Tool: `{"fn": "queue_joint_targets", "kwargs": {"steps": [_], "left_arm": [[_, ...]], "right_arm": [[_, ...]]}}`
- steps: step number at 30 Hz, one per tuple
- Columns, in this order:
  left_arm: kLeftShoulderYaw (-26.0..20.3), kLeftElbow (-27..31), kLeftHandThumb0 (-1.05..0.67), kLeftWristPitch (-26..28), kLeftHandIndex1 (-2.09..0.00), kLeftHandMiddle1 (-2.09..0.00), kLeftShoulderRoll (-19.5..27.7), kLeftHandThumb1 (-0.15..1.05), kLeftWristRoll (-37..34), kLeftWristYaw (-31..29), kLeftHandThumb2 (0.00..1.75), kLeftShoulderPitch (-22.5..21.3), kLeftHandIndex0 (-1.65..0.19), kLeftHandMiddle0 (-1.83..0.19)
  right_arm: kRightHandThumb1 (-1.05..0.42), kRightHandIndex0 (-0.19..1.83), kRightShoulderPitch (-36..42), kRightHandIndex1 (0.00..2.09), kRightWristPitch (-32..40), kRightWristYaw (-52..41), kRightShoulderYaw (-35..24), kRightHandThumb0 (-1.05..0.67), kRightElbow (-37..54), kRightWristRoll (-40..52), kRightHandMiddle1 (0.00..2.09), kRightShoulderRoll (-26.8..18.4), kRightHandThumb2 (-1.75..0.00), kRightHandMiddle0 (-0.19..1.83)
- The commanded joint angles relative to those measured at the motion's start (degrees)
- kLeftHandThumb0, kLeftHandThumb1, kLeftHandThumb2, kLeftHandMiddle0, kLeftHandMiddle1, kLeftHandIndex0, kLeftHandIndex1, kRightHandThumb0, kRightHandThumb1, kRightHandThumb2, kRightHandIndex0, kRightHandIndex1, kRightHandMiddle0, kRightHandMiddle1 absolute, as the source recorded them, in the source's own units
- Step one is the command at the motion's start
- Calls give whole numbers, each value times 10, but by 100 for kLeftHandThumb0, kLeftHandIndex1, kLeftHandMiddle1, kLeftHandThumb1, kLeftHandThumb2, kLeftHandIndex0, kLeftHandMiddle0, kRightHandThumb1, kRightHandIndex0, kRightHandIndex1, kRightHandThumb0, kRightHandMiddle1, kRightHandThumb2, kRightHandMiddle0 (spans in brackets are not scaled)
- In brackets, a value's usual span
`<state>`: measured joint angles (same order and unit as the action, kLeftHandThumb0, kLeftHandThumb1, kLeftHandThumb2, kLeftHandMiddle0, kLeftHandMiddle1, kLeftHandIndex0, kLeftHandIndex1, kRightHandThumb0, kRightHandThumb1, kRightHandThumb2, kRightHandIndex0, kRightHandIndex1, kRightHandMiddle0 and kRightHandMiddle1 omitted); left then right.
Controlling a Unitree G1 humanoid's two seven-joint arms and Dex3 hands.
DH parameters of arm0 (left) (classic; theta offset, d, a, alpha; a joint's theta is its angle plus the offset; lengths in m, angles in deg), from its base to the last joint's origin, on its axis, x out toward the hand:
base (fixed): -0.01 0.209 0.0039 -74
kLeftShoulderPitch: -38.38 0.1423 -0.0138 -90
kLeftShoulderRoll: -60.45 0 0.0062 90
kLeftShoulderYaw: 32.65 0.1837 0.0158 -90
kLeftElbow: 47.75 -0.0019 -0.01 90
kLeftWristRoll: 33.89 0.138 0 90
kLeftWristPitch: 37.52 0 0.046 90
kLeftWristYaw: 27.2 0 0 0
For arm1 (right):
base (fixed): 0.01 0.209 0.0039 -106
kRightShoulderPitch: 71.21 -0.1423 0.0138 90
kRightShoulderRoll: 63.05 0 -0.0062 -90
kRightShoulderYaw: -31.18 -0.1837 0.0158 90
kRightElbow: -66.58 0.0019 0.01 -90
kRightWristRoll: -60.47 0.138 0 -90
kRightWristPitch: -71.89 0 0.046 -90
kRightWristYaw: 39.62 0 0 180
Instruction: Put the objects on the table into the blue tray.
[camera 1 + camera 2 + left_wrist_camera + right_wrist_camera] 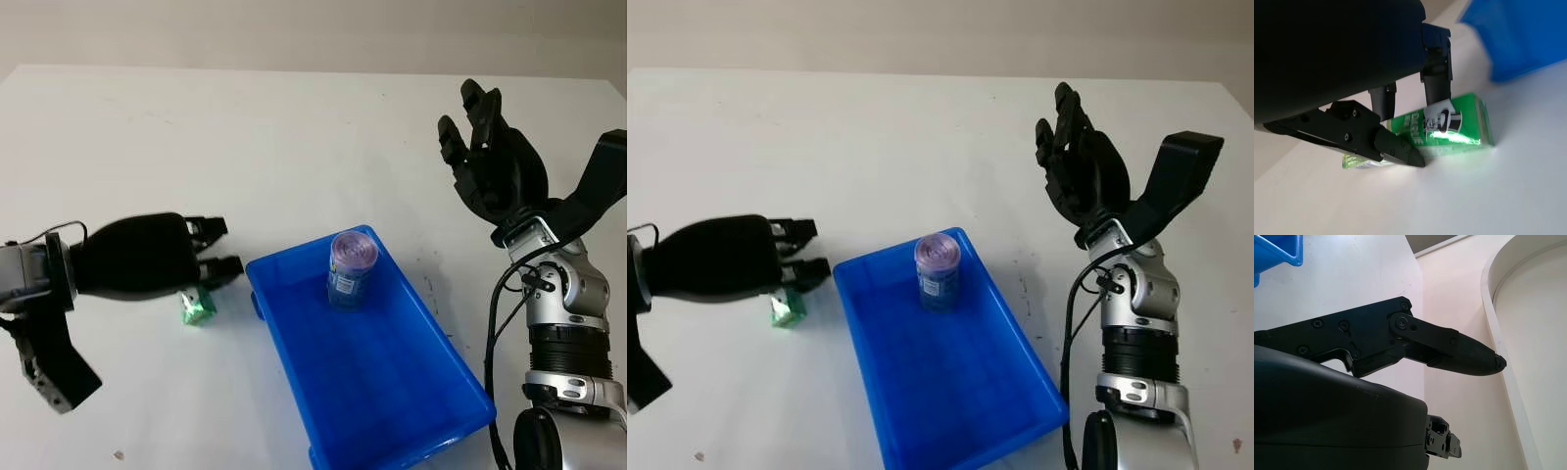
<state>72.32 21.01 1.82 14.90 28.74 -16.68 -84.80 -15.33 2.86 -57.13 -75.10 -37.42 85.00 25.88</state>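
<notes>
Scanning left to right, you have: left hand (201, 253) low over green box (197, 307), fingers (1436, 83) either side, closing on it. Box on table (294, 137), long axis toward blue tray (431, 323). Purple-lidded can (351, 267) upright in tray. Right hand (487, 157) raised, open.

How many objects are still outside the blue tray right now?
1: a green box on the table beside the blue tray, under the left hand. A purple-lidded can already stands in the tray. The hand may hide others.
</notes>
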Motion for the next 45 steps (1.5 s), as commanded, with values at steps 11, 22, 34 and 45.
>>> {"fn": "queue_joint_targets", "kwargs": {"steps": [11, 22, 34, 45], "left_arm": [[-22, -53, -11, 73, -117, -133, 21, 96, -46, -24, 6, -84, -37, -34], [-102, 71, -16, 148, -109, -126, -46, 98, -367, -194, 5, -43, -42, -37], [-161, 255, -21, 251, -120, -132, -100, 98, -509, -308, 6, 9, -36, -33], [-203, 365, -19, 376, -126, -138, -113, 99, -596, -389, 5, 18, -32, -30]], "right_arm": [[-105, -19, -1, 0, 4, 0, 0, -73, 6, 2, 0, 1, -70, -19], [-105, -19, 0, 0, 7, -4, 2, -73, 8, 0, 0, -3, -70, -19], [-105, -19, -2, 0, 4, -8, 5, -73, 1, -6, 0, -2, -70, -19], [-105, -19, -4, 0, 5, -1, 4, -72, -1, -7, 0, 2, -69, -19]]}}
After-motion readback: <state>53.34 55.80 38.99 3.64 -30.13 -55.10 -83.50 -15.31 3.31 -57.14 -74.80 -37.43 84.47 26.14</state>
